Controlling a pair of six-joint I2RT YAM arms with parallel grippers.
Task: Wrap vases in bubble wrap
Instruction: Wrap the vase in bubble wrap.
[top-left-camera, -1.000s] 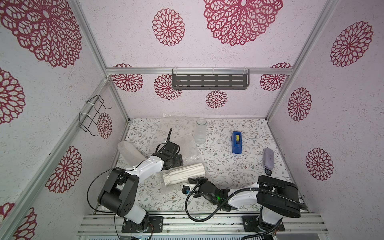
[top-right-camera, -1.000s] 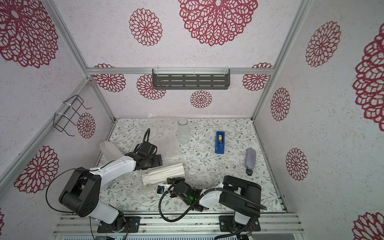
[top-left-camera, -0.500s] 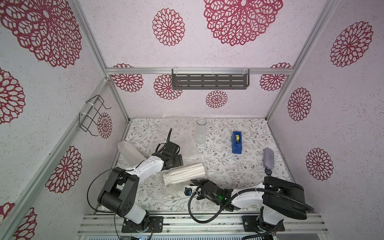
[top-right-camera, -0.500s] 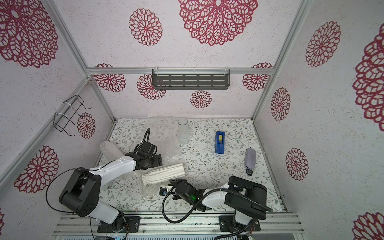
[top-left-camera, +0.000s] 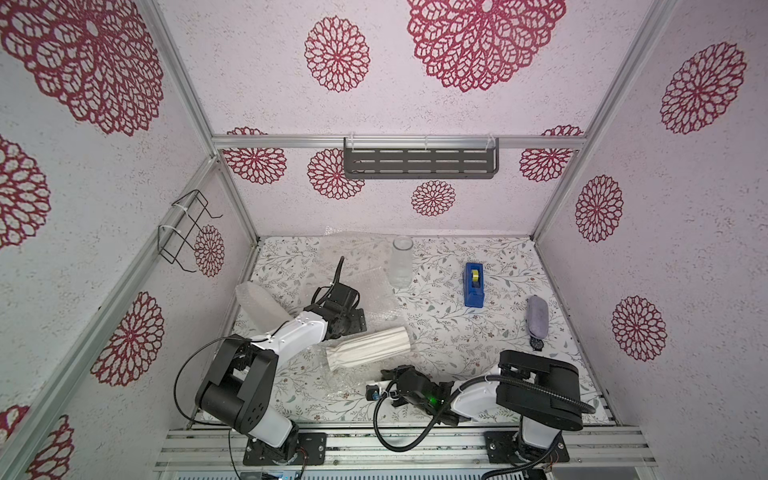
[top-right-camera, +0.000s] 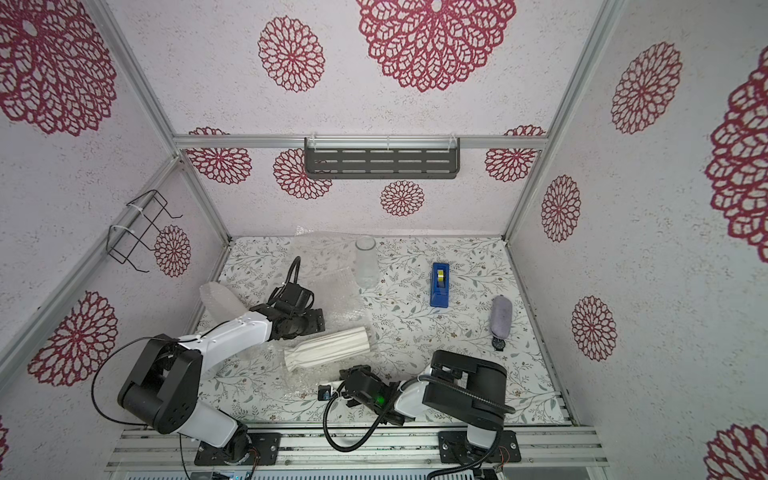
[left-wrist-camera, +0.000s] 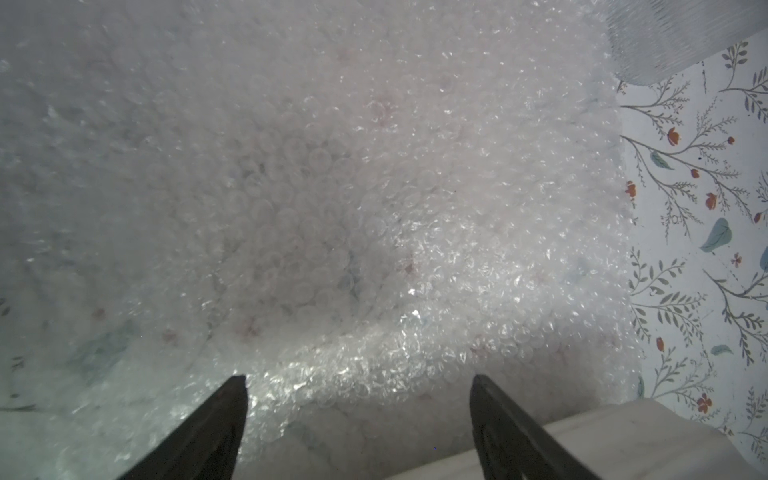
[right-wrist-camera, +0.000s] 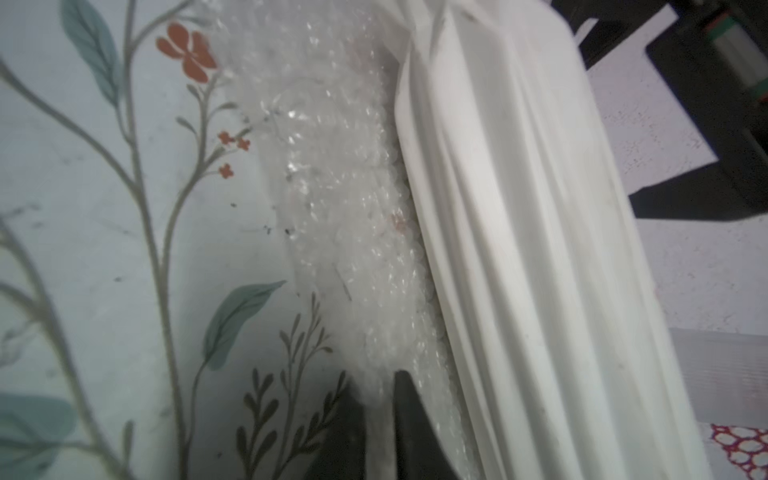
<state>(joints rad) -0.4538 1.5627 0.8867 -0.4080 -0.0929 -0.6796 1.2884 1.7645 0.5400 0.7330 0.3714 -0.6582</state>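
A white ribbed vase (top-left-camera: 368, 347) (top-right-camera: 328, 347) lies on its side on a sheet of bubble wrap (top-left-camera: 376, 297) (top-right-camera: 340, 291). A clear glass vase (top-left-camera: 402, 262) (top-right-camera: 365, 262) stands upright behind it. By the left wall lies another vase, rolled in wrap (top-left-camera: 257, 301). My left gripper (top-left-camera: 358, 321) (left-wrist-camera: 359, 382) hovers open over the sheet, just behind the white vase (left-wrist-camera: 623, 436). In front of that vase, my right gripper (top-left-camera: 368, 390) (right-wrist-camera: 376, 399) is shut on the edge of the bubble wrap (right-wrist-camera: 345, 199), with the vase (right-wrist-camera: 519, 249) right beside its jaws.
A blue tape dispenser (top-left-camera: 473, 284) (top-right-camera: 439, 284) sits right of the glass vase. A grey-purple pouch (top-left-camera: 537, 316) and a watch (top-left-camera: 537, 343) lie near the right wall. A dark shelf (top-left-camera: 419, 164) hangs on the back wall and a wire rack (top-left-camera: 183, 232) on the left wall.
My right gripper has come down and a little toward the front, to the wrap's edge. The left arm and the vases have not moved.
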